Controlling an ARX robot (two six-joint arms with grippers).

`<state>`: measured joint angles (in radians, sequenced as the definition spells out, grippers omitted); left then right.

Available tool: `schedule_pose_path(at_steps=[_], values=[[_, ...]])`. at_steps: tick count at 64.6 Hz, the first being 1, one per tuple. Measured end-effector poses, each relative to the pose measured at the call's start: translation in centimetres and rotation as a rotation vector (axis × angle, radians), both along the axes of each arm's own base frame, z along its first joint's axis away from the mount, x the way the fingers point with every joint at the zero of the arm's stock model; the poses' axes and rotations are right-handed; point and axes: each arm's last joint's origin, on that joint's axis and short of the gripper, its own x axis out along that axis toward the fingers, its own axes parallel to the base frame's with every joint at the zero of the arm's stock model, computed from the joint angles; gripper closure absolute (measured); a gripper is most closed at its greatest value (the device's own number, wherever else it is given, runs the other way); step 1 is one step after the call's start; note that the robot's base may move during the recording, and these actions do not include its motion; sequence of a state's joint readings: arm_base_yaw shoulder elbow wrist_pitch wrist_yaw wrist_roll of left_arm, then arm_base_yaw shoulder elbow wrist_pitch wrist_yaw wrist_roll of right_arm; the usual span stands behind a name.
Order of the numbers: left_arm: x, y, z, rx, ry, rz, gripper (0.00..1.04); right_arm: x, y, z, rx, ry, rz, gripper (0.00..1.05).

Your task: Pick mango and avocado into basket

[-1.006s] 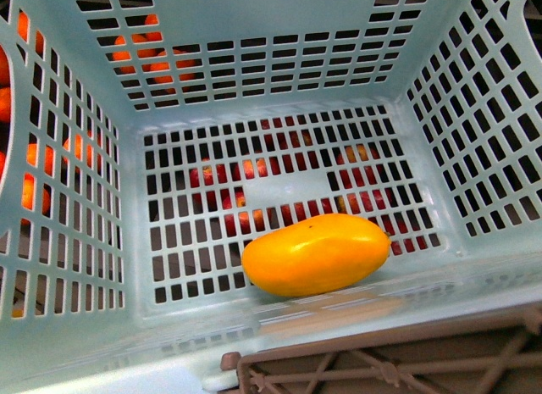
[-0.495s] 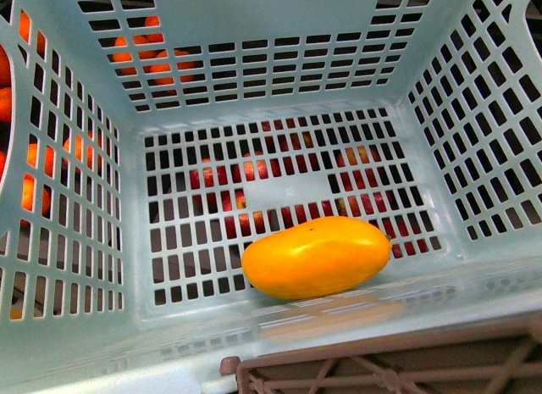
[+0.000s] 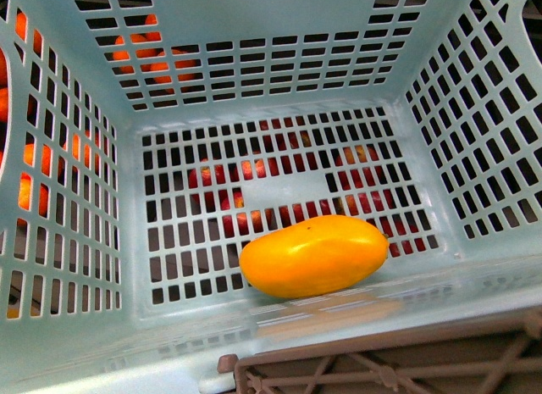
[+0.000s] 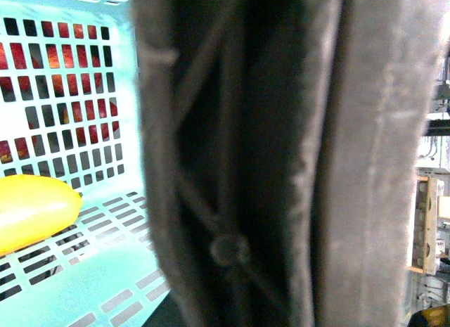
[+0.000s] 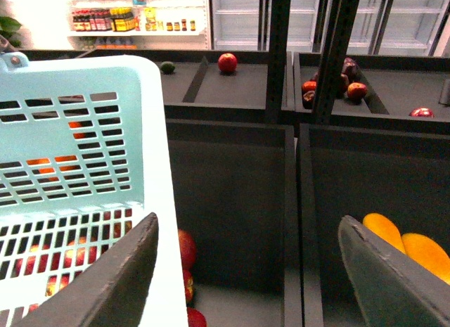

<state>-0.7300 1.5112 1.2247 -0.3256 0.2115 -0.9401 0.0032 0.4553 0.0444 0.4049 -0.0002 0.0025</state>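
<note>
The pale turquoise basket (image 3: pixel 254 63) fills the front view. One glossy orange-yellow mango (image 3: pixel 313 256) lies on its slotted floor near the front wall. The brown handle (image 3: pixel 381 369) crosses the bottom edge. My left gripper is shut on that handle (image 4: pixel 232 200), which blurs most of the left wrist view; the mango (image 4: pixel 31 211) shows beside it. My right gripper (image 5: pixel 249 271) stands open and empty beside the basket's outer wall (image 5: pixel 77 151), above dark bins. A small dark green fruit that looks like an avocado (image 5: pixel 167 67) lies in a far bin.
Red fruits (image 3: pixel 254 169) show through the basket floor and orange fruits (image 3: pixel 152 59) through its far wall. More orange-yellow mangoes (image 5: pixel 408 246) lie in the bin by my right finger. Red fruits (image 5: pixel 184 249) sit beside the basket. Dark upright posts (image 5: pixel 278 53) separate the bins.
The basket and the mango in it have shifted very slightly to the left in the front view. Nothing was taken hold of or let go.
</note>
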Motion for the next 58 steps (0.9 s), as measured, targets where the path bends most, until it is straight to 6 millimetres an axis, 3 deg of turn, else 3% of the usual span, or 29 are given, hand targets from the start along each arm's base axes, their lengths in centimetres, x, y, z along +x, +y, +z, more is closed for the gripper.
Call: schedule_pose_path(at_steps=[4, 58], values=[[0.00, 0.00, 0.00, -0.001, 0.001, 0.000, 0.91, 0.00, 0.00, 0.00, 0.000, 0.000, 0.000, 0.07], [-0.01, -0.02, 0.06, -0.005, 0.003, -0.006, 0.92, -0.05, -0.03, -0.04, 0.000, -0.002, -0.003, 0.09]])
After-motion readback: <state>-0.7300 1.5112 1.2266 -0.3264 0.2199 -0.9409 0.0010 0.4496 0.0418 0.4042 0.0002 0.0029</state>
